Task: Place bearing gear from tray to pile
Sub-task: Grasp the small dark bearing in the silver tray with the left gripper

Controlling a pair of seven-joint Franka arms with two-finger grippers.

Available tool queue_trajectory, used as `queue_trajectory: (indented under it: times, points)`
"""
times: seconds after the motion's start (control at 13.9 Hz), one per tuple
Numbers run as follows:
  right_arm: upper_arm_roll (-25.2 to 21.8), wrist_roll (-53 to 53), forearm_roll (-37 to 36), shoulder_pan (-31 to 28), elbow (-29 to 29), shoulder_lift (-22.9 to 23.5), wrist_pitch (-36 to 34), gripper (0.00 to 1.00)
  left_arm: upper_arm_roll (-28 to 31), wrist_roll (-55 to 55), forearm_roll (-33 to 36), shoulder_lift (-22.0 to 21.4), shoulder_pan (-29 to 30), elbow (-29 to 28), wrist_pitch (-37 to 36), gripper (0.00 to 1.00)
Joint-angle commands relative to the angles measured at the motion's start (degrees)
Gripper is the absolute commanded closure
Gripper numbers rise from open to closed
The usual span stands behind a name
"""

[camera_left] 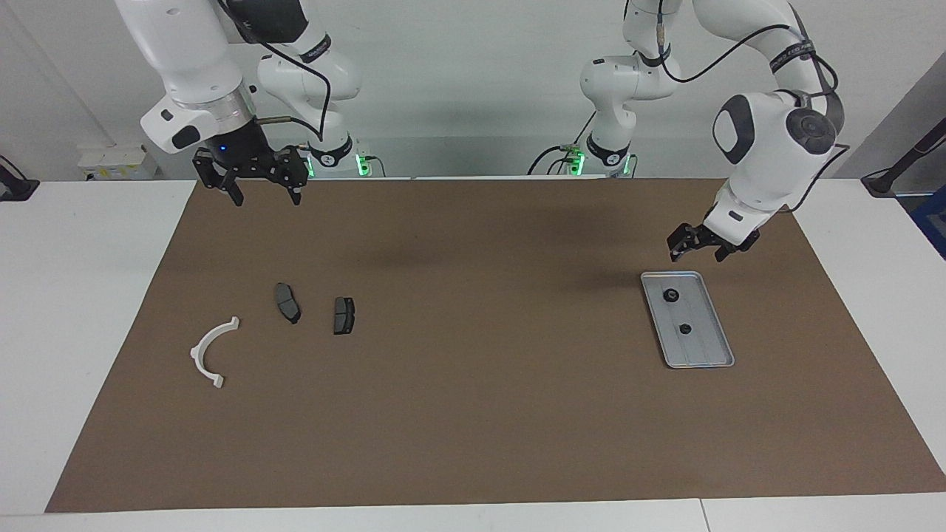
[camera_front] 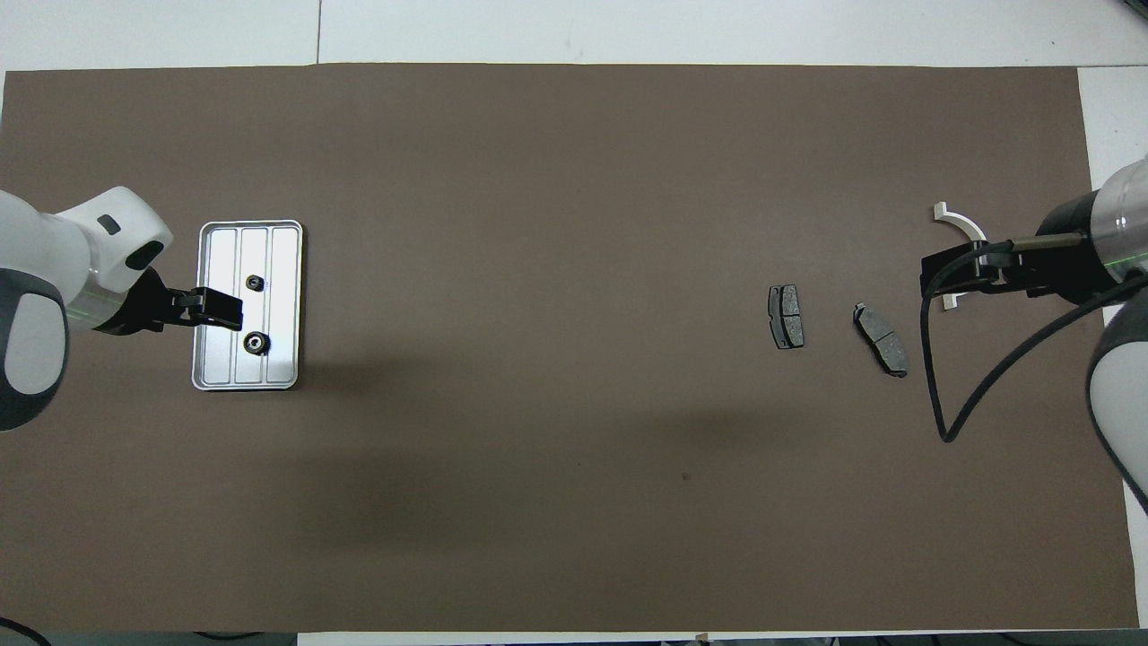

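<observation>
The silver-grey tray lies on the mat toward the left arm's end of the table. Two small dark bearing gears lie in it: one nearer to the robots, the other farther. My left gripper hangs open and empty in the air over the tray's rim. The pile lies toward the right arm's end: a white half-ring bracket and two dark brake-pad pieces. My right gripper is open, empty and raised high; in the overhead view it covers part of the bracket.
A brown mat covers most of the white table. Black cables hang from both arms. Nothing else lies on the mat between the tray and the pile.
</observation>
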Motion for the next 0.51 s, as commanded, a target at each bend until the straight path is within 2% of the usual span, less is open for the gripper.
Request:
queue_trajectory:
  times: [0.0,0.43]
  points:
    - [0.4,0.4,0.4,-0.9,-0.2,-0.7,-0.1,0.00,0.5,1.8,-0.5,-2.0,0.3,-7.3,7.9,0.01]
    - [0.4,0.5,0.5,-1.5,-0.2,-0.7,-0.1,0.00,0.5,3.6,-0.5,3.0,1.5,-10.0,16.0,0.02]
